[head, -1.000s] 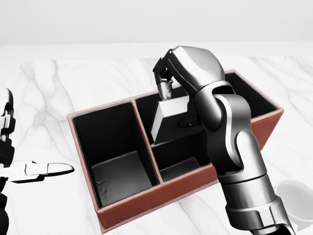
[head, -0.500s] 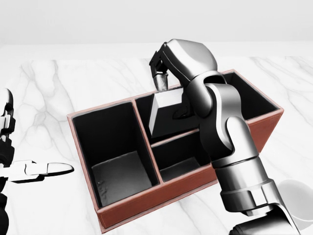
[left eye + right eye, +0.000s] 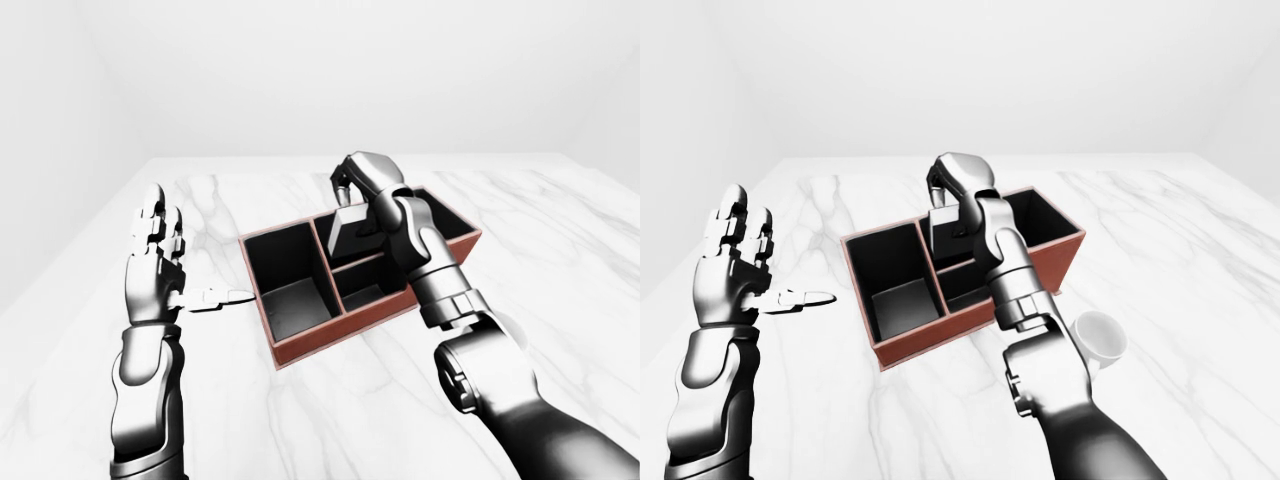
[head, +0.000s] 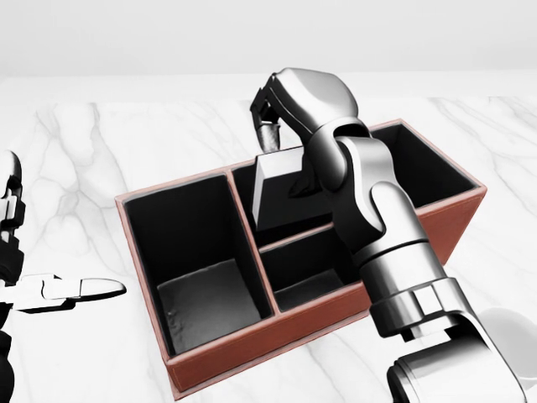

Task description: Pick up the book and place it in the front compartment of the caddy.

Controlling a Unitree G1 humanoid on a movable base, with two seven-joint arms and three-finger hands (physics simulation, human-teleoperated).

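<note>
Book [image 4: 275,191] hanging tilted, pinched by right robot hand [image 4: 270,126] over caddy [image 4: 210,369]; risking catching divider, landing in wrong compartment.

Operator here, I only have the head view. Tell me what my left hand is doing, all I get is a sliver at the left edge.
Observer: The left hand is raised beside the caddy, fingers spread open, holding nothing.
Operator: Report anything lying right of the caddy; my view crops it.
Observer: A white cup sits on the marble table, right of the right arm and apart from the caddy, in the right-eye view.
Operator: Now give me the table's extent on the left.
Observer: In the left-eye view its left edge runs diagonally well beyond the left hand. The right hand holds the book over the caddy.
</note>
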